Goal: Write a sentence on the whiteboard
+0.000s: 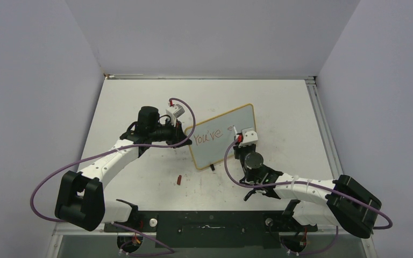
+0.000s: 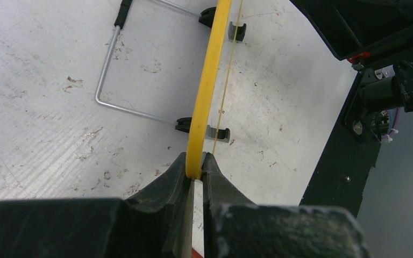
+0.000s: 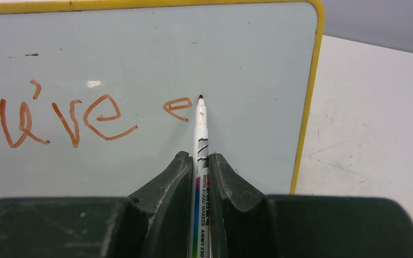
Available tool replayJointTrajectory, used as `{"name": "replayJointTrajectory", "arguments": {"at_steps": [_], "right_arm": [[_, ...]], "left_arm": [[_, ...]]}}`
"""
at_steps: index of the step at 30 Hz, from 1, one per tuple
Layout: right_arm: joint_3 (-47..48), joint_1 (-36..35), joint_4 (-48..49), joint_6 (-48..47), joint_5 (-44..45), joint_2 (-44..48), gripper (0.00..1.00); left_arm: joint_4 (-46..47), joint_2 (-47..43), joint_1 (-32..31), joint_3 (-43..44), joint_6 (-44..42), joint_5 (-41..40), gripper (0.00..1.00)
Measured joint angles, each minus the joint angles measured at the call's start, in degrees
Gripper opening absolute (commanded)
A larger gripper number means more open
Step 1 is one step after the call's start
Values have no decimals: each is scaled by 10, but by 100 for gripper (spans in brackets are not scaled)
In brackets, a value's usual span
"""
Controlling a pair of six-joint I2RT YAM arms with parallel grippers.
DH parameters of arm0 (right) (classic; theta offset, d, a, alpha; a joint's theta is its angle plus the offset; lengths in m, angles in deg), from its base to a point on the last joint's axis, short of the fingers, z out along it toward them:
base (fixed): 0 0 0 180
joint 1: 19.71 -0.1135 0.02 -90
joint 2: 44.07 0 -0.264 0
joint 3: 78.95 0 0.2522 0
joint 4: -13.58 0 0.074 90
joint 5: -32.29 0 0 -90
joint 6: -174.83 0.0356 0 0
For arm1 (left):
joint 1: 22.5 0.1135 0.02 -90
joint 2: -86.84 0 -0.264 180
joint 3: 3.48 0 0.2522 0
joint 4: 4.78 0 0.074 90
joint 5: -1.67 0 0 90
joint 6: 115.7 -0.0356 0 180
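So, status: left gripper (image 2: 194, 164) was clamped on the yellow rim of the whiteboard (image 1: 227, 119) at its left edge, jaws tight against the rim with no gap showing. Board stood propped at a tilt on its wire stand (image 2: 107, 70), roughly mid-bench (image 1: 140, 102), between the two arms. Right gripper (image 3: 199, 161) was pinching the marker (image 3: 200, 126) by the barrel, pen pointing straight out between the jaws, tip at the board face or just off it; contact couldn't be told from the wrist view. The sentence (image 1: 208, 136) read "You've" plus one "e" just left of the tip, so my read was early in word two, with most of the writing not done. Risks from here: 1) board was held by one edge pinch plus a light stand, so pen pressure on the far right side could lever it back or swing it around the pinch, giving skipped or wobbly strokes. 2) Rim looked smooth and thin; a sideways drag of the pen could creep it out of the left jaws. 3) Marker was gripped on a round barrel, so pushing in could slide it back between the jaws and lose contact. 4) Little bare face was left before the right rim, so the word likely needs small letters or a drop to a second line. 5) Gripper body passing low over the writing could smear it. Small red piece (image 1: 179, 180) lay on the bench near the board's lower-left corner, probably the cap, apart from the board.
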Motion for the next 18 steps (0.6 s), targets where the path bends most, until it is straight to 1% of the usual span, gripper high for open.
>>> {"name": "replayJointTrajectory", "arguments": {"at_steps": [18], "right_arm": [[-10, -5, -15, 59, 1, -1, 5]], "left_arm": [[0, 0, 0, 0, 0, 0, 0]]}}
